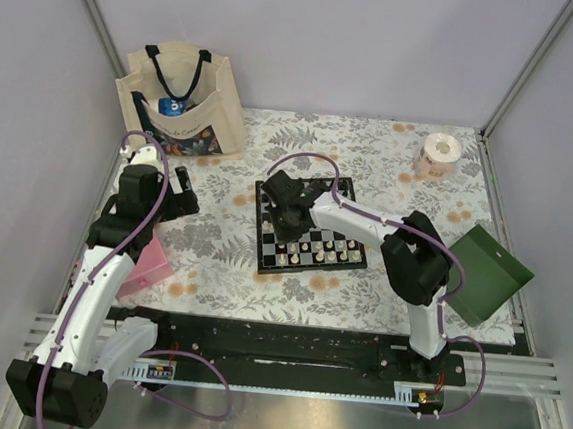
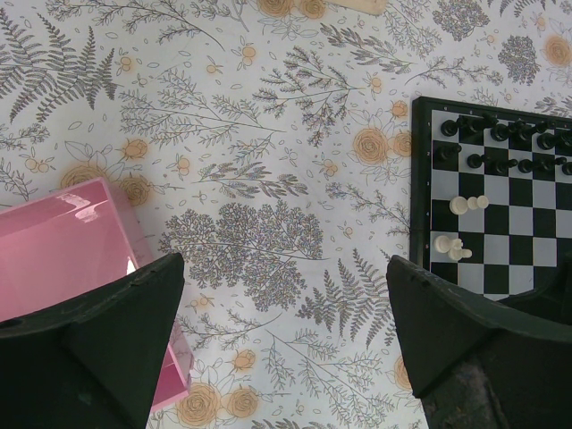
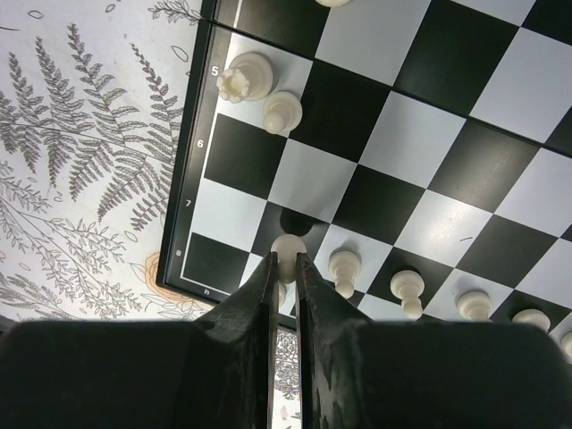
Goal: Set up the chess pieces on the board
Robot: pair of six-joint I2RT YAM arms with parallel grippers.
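The board [image 1: 351,194] lies mid-table on the flowered cloth. My right gripper [image 3: 286,260] is low over a corner of the board [image 3: 196,134], shut on a cream-white pawn [image 3: 288,245] whose round head shows just past the fingertips. More white pawns [image 3: 344,265] stand in a row beside it, and two white pieces [image 3: 246,79] stand further along the edge. My left gripper [image 2: 284,264] hangs open over bare cloth with nothing between its fingers. In the left wrist view black pieces [image 2: 500,134] crowd the board's far rows, with a few white pieces [image 2: 469,204] nearer.
A pink box [image 2: 67,241] sits close by the left gripper's left finger. A tote bag [image 1: 181,100] stands at the back left, a tape roll [image 1: 437,155] at the back right, and a green folded piece [image 1: 487,272] at the right edge.
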